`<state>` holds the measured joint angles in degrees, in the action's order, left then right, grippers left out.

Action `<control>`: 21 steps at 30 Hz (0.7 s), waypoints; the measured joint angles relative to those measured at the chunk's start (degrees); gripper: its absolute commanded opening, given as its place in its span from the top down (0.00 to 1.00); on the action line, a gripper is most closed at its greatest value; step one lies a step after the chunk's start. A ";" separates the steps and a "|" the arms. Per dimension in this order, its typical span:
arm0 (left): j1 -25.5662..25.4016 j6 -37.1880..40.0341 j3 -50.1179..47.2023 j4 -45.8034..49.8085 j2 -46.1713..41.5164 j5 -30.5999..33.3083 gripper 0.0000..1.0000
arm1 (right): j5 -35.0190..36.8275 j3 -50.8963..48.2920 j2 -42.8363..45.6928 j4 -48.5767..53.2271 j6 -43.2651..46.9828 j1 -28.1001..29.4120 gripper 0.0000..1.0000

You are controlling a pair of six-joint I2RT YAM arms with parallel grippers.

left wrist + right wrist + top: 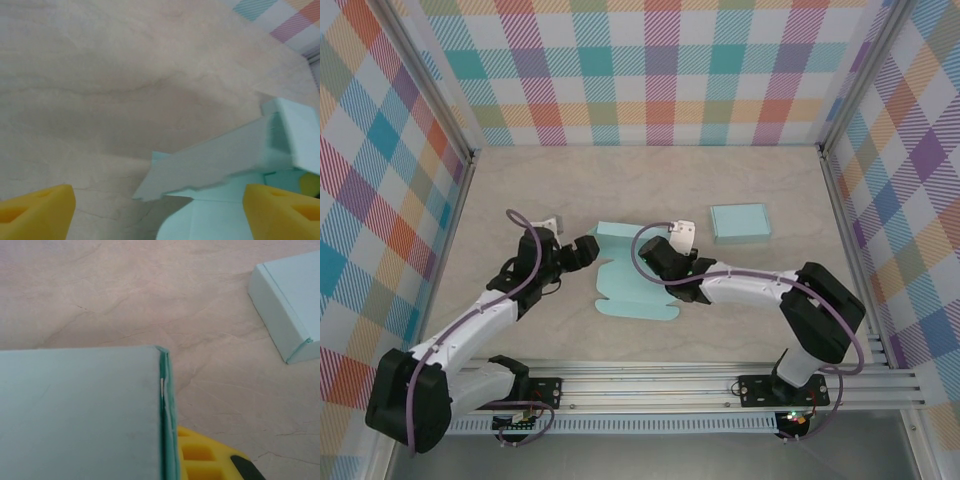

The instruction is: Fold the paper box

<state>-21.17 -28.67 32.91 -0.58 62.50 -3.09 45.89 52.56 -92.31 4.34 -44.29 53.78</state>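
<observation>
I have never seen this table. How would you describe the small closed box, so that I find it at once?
Start at the pale table between the checkered walls and look at its far right part. The closed box lies there alone, light blue. Unlike the flat sheet of the same colour in the middle, it is a compact rectangle with raised sides.

The paper box [80, 410], cut off bottom-left, covers most of one yellow finger [200, 455].
</observation>
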 measured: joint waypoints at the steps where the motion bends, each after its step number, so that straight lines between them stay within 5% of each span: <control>1: 0.00 -0.02 -0.09 -0.07 0.94 0.17 0.15 | -0.28 -0.55 0.39 -0.81 0.37 0.02 1.00; 21: 8.15 -4.90 -0.59 -6.56 5.05 -0.48 0.15 | -2.01 -4.96 0.76 -9.27 7.96 2.58 1.00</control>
<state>-13.02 -33.56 32.32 -7.14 67.55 -3.57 43.88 47.59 -91.55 -4.93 -36.34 56.36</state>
